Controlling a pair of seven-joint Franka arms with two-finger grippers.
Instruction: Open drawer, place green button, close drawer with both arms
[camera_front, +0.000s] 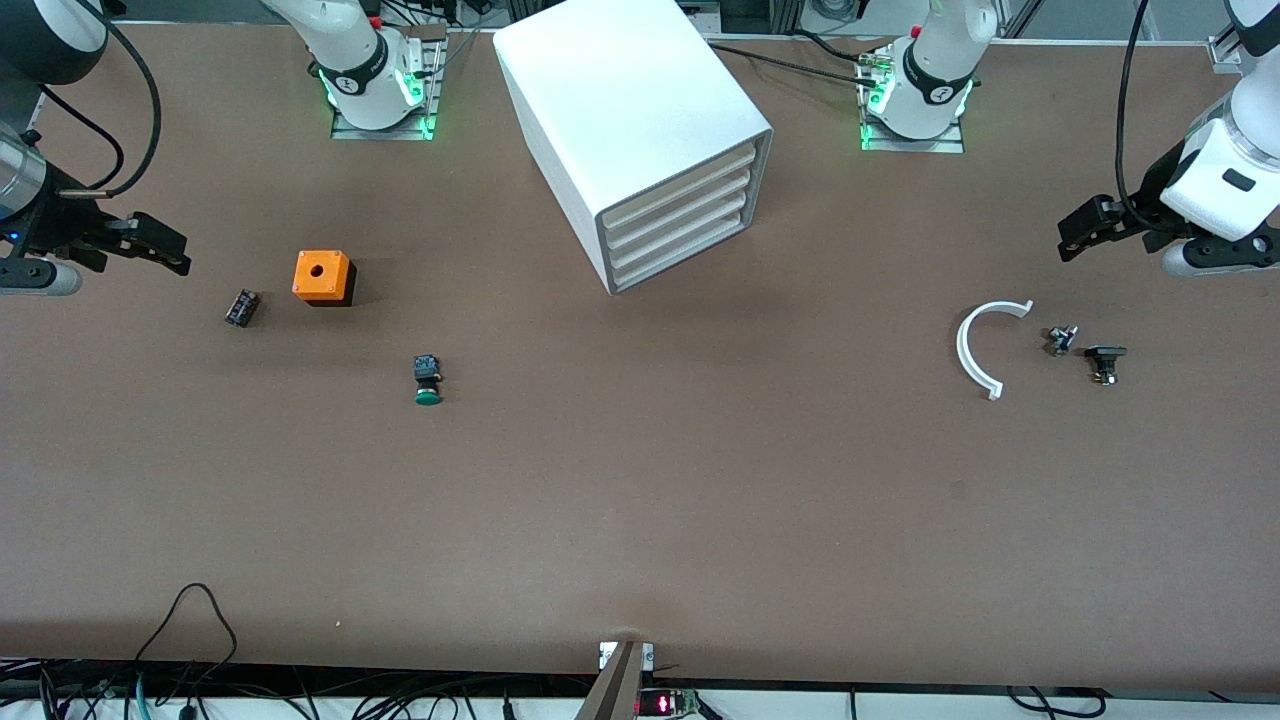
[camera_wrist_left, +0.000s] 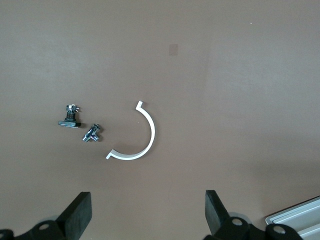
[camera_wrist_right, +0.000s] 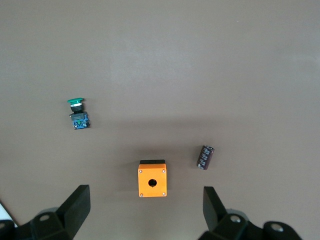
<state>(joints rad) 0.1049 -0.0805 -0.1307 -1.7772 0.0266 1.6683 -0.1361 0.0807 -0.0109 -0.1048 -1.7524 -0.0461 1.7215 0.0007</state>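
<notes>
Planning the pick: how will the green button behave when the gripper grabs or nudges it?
The button lies on its side on the table, so its round green cap may let it roll in an arc if nudged. It looks small and rigid, probably light. The blocky black-and-blue body seems the safer place to pinch.

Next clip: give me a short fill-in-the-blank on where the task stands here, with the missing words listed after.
1. All four drawers of the white cabinet, including the lowest drawer, are ____.
2. The button with the green cap lies on the ____, nearer the front camera than the orange cube.
3. The left gripper and right gripper are both open and hold ____.
4. The white curved piece lies toward the ____ arm's end of the table.

Missing words: shut; table; nothing; left
</notes>
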